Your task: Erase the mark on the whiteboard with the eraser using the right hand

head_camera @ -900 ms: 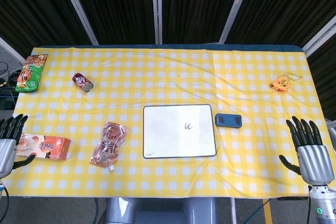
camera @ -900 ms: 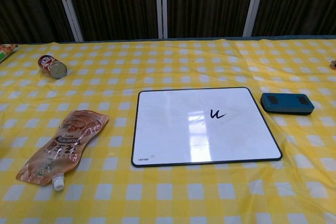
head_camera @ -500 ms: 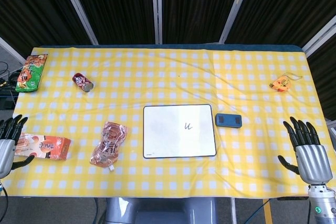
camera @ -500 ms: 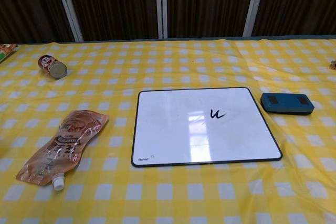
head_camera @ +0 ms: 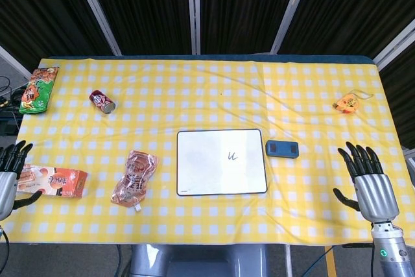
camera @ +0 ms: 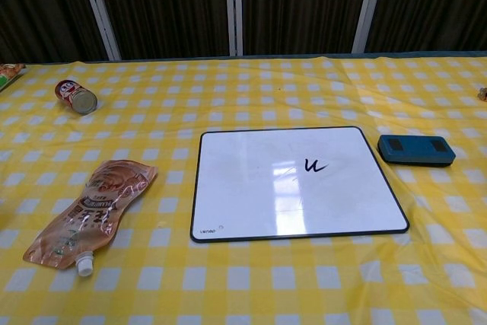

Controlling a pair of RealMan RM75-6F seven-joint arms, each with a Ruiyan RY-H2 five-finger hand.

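Over at the near right corner of the surface (head_camera: 214, 82), the right hand (head_camera: 368, 186) hovers with its metallic back facing up toward the head camera and its black fingers (head_camera: 354, 157) spread wide, holding nothing. Its thumb sticks out to the side. It sits well apart from the eraser (head_camera: 282, 149), which lies flat just beside the right edge of the whiteboard (head_camera: 222, 161), not touching it. The eraser is a small dark blue block with rounded corners and two darker pads showing on its top. The whiteboard is a glossy white rectangle in a thin black frame with rounded corners, catching a reflection near its middle; a small black squiggle, the mark (head_camera: 233, 156), sits right of centre on it.

At the left edge the left hand (head_camera: 8, 176) shows only partly, its dark fingers apart and empty, just beside an orange, boxy snack packet (head_camera: 53, 181). A yellow-and-white checked cloth covers the surface, slightly rumpled. A crinkly, shiny pinkish pouch (head_camera: 135, 178) with a white spout lies left of the whiteboard. Further back a red can (head_camera: 102, 102) lies on its side, a green and orange bag (head_camera: 39, 89) sits at the far left corner, and a small orange thing (head_camera: 347, 104) rests near the far right; I cannot tell what it is.
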